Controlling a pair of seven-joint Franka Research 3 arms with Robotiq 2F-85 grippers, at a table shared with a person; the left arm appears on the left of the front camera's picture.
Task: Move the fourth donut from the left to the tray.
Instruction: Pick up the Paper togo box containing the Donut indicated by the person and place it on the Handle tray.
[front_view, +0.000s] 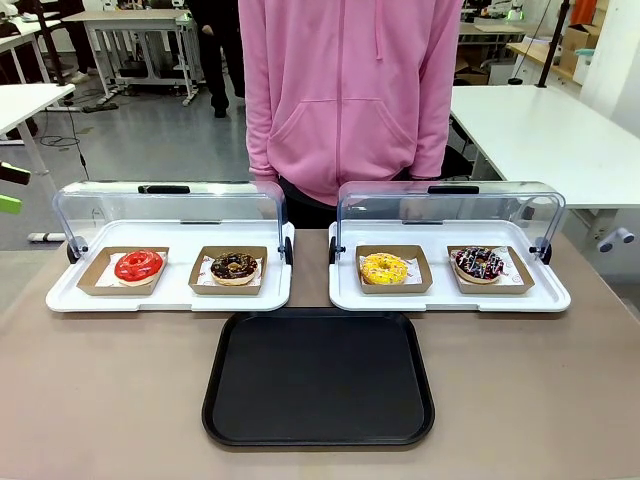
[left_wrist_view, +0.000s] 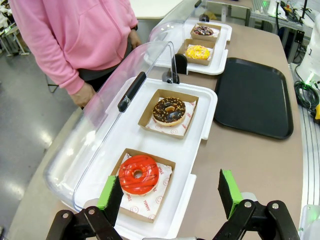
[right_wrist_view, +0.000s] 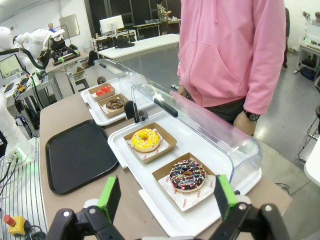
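The fourth donut (front_view: 479, 263) sits in the right display tray (front_view: 446, 302).

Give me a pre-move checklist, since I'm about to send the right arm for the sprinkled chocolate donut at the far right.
1. Fourth donut found, rightmost in the row: ok.
2. Clear lid over it raised, front side open: ok.
3. Tray bare where the donut should land: ok.
4. Right jaws open, holding nothing: ok.
5. Person's hand behind the lid, off the donut: ok.
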